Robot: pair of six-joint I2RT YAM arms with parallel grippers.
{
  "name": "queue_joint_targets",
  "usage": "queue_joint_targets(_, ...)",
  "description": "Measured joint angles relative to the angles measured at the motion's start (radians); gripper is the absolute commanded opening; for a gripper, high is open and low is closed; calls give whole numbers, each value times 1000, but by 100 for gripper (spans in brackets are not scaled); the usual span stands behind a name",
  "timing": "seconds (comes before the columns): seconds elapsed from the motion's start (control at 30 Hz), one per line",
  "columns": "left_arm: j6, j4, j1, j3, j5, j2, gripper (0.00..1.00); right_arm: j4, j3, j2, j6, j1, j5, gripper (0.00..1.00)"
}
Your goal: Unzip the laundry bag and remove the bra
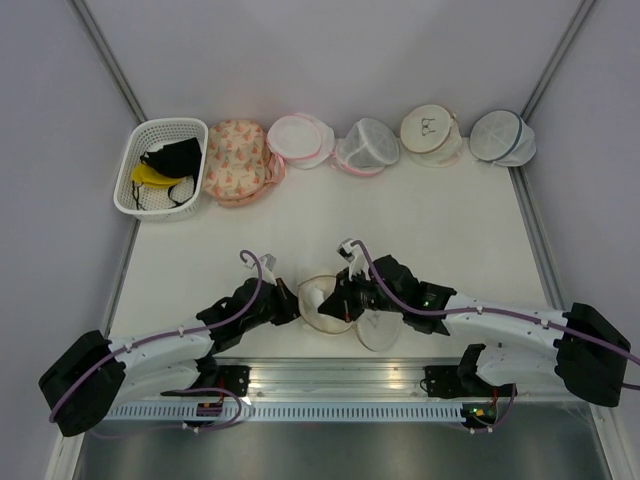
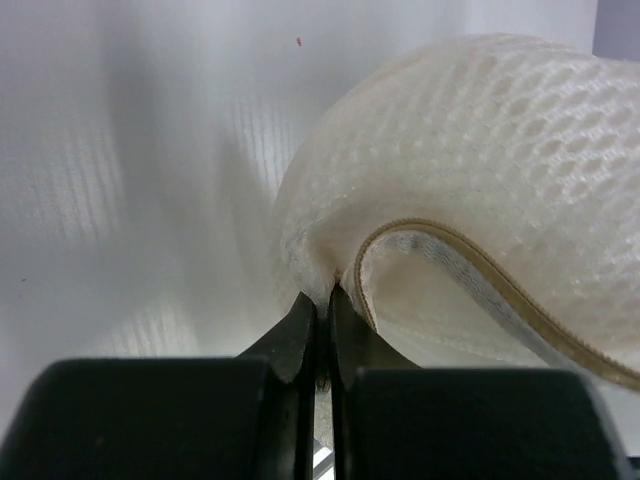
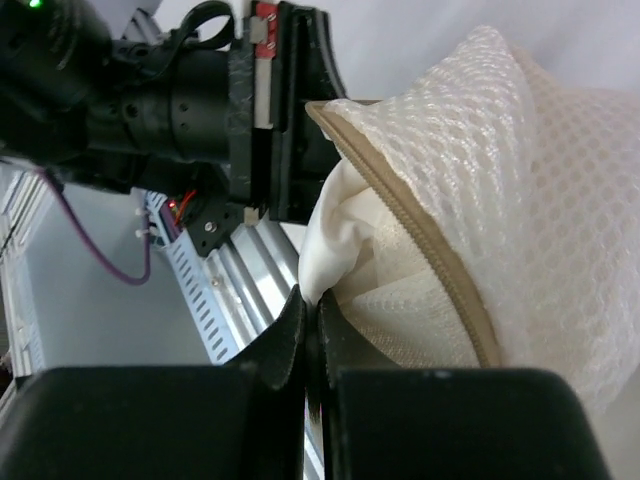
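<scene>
**Both grippers pinched at the open bag near the counter's near edge**

The laundry bag [image 1: 318, 312] lay at the middle of the counter [image 1: 400, 220], close to its near edge, between the two arms. Its tan zip trim [image 2: 470, 265] gaped apart, so the mouth stood open.

The left gripper [image 2: 322, 310] had its fingers pressed together on the bag's mesh edge, right where the trim curved down. No gap showed between them.

The right gripper [image 3: 310, 310] was likewise clamped narrow. It held a fold of smooth white cloth, the bra [image 3: 335, 240], which came out through the open mouth just inside the trim. The rest of the bra sat within the mesh.

From above, a pale rounded shape touched the bag on its right side, under the right arm. Whether that was bag or bra could not be told.

Along the far edge stood a row, well apart from the arms:
- A white basket [image 1: 135, 165] in the far left corner held a black bra [image 1: 175, 157] and a yellow one [image 1: 150, 177].
- Just beside it lay a floral pouch [image 1: 235, 160].
- Next came two pink-trimmed pouches [image 1: 300, 140].
- After them was a tan-trimmed pouch [image 1: 430, 132] with a dark mark on its face.
- A blue-trimmed pouch [image 1: 503, 137] lay nearest the far right corner.
</scene>
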Motion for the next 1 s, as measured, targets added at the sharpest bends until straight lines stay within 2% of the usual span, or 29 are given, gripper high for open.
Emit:
queue_joint_targets(0.37,-12,45,-9,1,43,-7,2,257,-114,-116,65,-12,-311,0)
queue_joint_targets(0.57,-16,72,-10,5,71,5,2,268,-120,-133,70,-16,-359,0)
queue_joint_targets(0.6,-16,74,-10,5,76,6,2,251,-119,-143,62,-18,-359,9)
queue_joint_targets(0.67,-16,72,-10,5,76,6,2,181,-102,-159,34,-19,-344,15)
queue_joint_targets(0.7,-16,70,-10,5,74,7,2,111,-74,-162,9,-18,-320,36)
queue_joint_targets(0.73,-15,64,-9,5,65,9,2,56,-43,-162,-6,-17,-306,46)
queue_joint_targets(0.8,-15,47,-6,5,45,17,2,-34,21,-162,-43,-13,-260,55)
queue_joint_targets(1.0,-15,21,-3,5,19,25,2,-209,147,-129,-79,-7,-74,59)
